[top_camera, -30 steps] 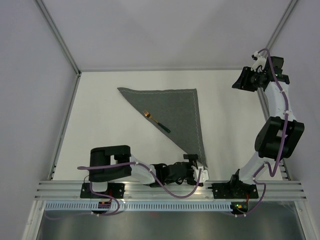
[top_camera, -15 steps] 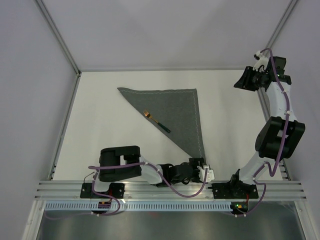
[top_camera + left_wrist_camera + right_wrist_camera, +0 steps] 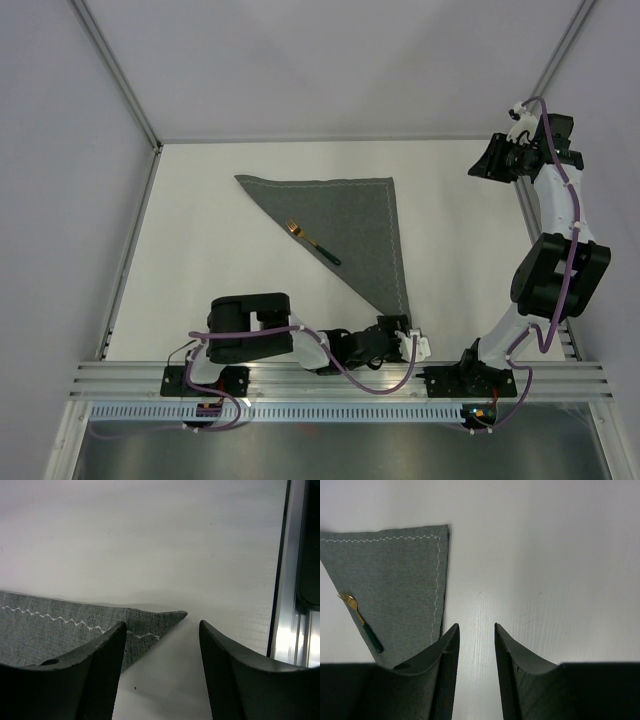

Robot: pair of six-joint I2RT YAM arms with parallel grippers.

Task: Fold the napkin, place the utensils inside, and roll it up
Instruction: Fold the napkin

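The left end effector [image 3: 162,626] is released, fingers apart, low over the table [image 3: 150,540]. The near corner of the folded napkin [image 3: 55,630] lies just ahead, between them. The fork [image 3: 361,622] rests on the napkin, ahead and left of the right end effector [image 3: 476,627], which is released and empty.

White table [image 3: 470,260]; pale walls [image 3: 350,70] around it (aluminium rail [image 3: 120,380] nearest).

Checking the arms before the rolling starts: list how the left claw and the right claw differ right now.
The left claw sits low at the near corner of the napkin, while the right claw hangs high, off to the napkin's right. The left claw's jaws stand wider apart than the right claw's. Both are open and hold nothing.
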